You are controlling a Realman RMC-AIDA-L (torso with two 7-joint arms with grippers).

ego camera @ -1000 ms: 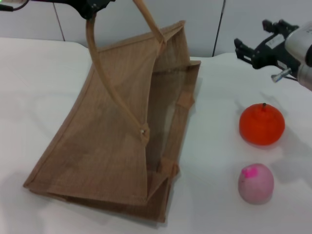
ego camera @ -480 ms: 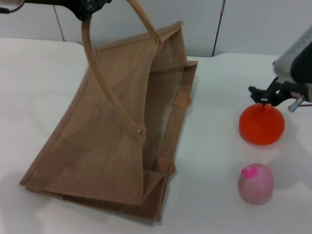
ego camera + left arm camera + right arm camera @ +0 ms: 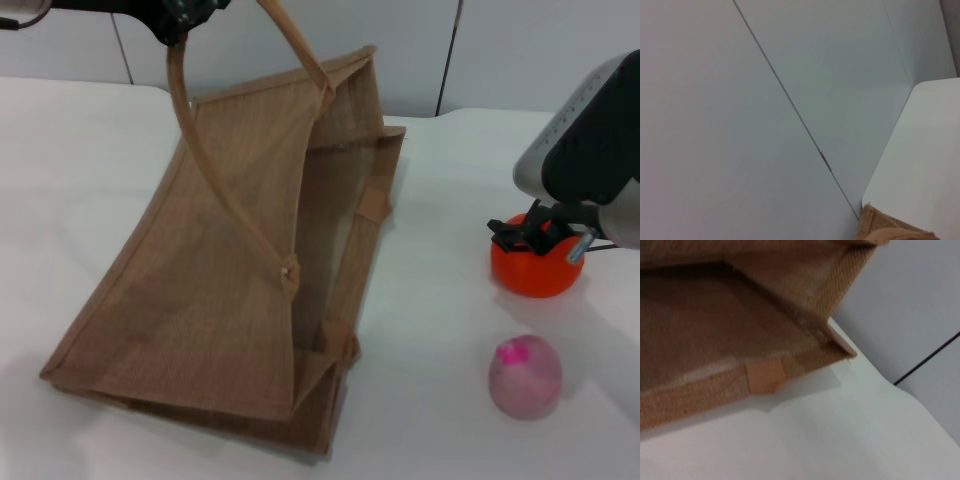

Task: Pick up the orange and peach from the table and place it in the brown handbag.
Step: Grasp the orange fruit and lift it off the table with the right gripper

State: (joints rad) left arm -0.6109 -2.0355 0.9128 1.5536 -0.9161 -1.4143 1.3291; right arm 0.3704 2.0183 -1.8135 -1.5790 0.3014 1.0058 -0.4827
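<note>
The brown handbag (image 3: 230, 260) lies tilted on the white table with its mouth turned toward the fruit. My left gripper (image 3: 180, 15) at the top left is shut on one strap handle (image 3: 215, 170) and holds it up. The orange (image 3: 535, 272) sits to the right of the bag. My right gripper (image 3: 535, 237) is low over the top of the orange, fingers spread on either side of its stem. The peach (image 3: 525, 375) lies in front of the orange, untouched. The bag's mouth takes up the upper left of the right wrist view (image 3: 740, 330). A scrap of the bag shows in the left wrist view (image 3: 885, 231).
The white table (image 3: 440, 400) runs under everything, with a grey panelled wall (image 3: 520, 50) behind it. Bare table lies between the bag's mouth and the two fruits. The right arm's grey body (image 3: 590, 150) hangs above the orange.
My right gripper has come down from the back right onto the top of the orange. The bag has shifted slightly to the left under the held handle. The fruits have not moved.
</note>
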